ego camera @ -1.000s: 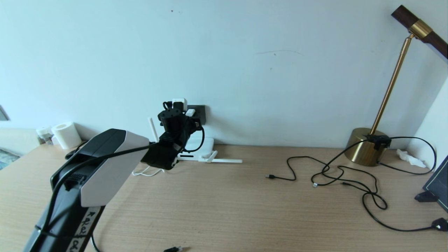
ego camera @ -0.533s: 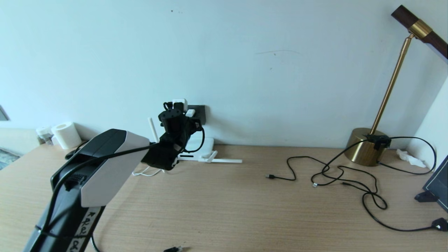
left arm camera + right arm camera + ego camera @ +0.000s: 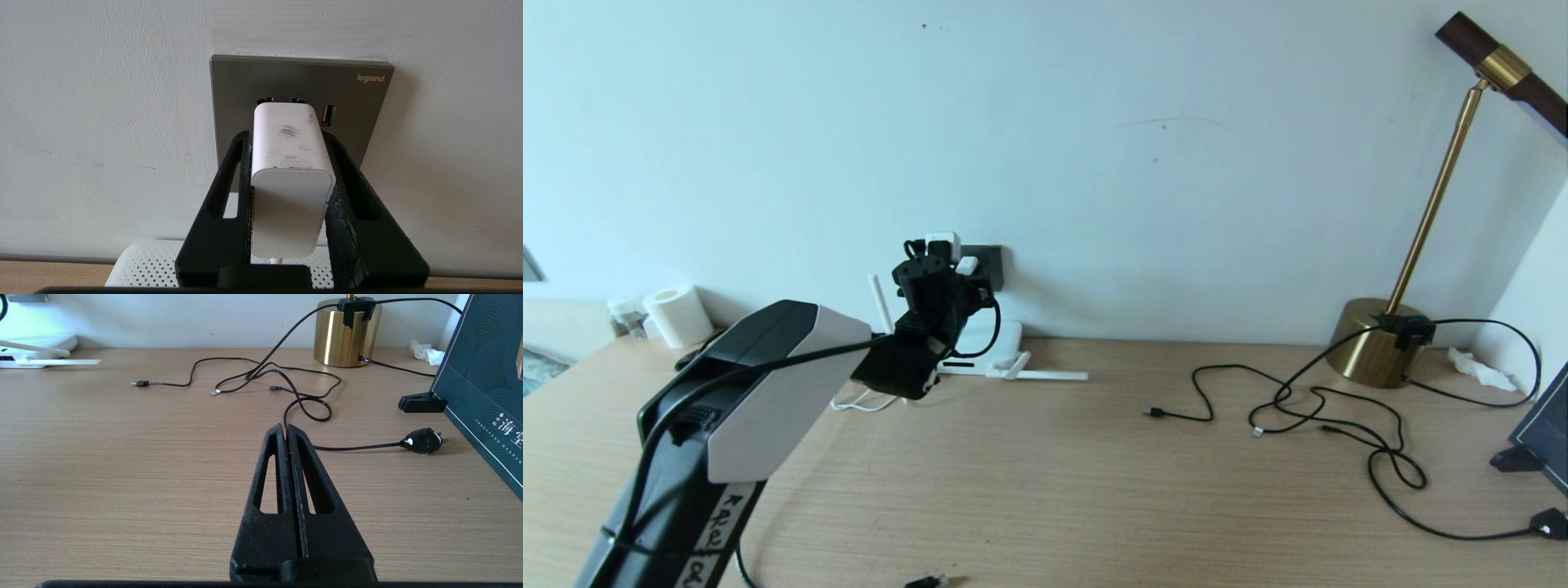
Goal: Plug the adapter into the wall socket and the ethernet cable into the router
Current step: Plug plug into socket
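Wide light-wood desk [image 3: 1054, 490] set against a pale painted wall; left arm, black and white, reaches up from the near left corner of the head view toward the wall, wrist raised above the desk and pointed at the wall. Left gripper [image 3: 288, 141] clamps the small white cube-shaped adapter [image 3: 289, 179] between its two black fingers [image 3: 239, 163], one on each side face, back end of the adapter toward the wrist camera. Front end of the adapter sits at the face of the square dark-grey wall socket [image 3: 302, 81], just below a pair of pin holes and beside a small USB slot; cannot tell whether the prongs are seated. Thin white cord leaves the adapter's rear and drops out of sight behind the gripper. Flat white router [image 3: 1001, 339] lies on the desk directly under the socket, against the wall, one stick antenna upright, another lying flat toward the right. Ethernet cable plug [image 3: 931, 581], black with a clear tip, rests at the near desk edge, well apart from the router. Right gripper [image 3: 286, 428] low over the desk on the right side, fingers pressed together, nothing held. Brass lamp base [image 3: 1372, 343] at far right by the wall; loose thin black cables [image 3: 1307, 416] sprawl on the desk in front of it
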{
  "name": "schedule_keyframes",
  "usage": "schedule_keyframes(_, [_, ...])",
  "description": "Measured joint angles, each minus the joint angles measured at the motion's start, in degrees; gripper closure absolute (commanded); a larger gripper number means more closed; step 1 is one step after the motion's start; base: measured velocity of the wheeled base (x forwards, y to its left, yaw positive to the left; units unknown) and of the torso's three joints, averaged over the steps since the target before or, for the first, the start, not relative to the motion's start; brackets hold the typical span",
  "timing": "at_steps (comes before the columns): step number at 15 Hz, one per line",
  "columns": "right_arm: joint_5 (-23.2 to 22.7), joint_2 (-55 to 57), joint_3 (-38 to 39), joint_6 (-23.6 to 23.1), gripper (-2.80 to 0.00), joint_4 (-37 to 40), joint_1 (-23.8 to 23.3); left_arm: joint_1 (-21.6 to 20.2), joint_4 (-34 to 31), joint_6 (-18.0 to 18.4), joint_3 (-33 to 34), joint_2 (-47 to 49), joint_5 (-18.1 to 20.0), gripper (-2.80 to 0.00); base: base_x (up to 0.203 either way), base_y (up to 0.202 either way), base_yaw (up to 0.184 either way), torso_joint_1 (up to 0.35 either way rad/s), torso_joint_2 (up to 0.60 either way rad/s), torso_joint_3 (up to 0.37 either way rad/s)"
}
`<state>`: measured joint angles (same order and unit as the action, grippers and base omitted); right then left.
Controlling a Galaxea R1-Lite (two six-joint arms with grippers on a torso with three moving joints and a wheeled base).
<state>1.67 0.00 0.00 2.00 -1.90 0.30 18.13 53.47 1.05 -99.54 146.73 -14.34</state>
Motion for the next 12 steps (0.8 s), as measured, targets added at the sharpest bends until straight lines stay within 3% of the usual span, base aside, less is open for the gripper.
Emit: schedule_keyframes(12, [-0.05, 0.00, 0.00, 0.01, 0.00, 0.00, 0.00, 0.06, -1.68, 0.00, -1.12, -0.17, 0.02, 0.00, 0.000, 0.000, 0.000, 0.000, 0.00, 0.000])
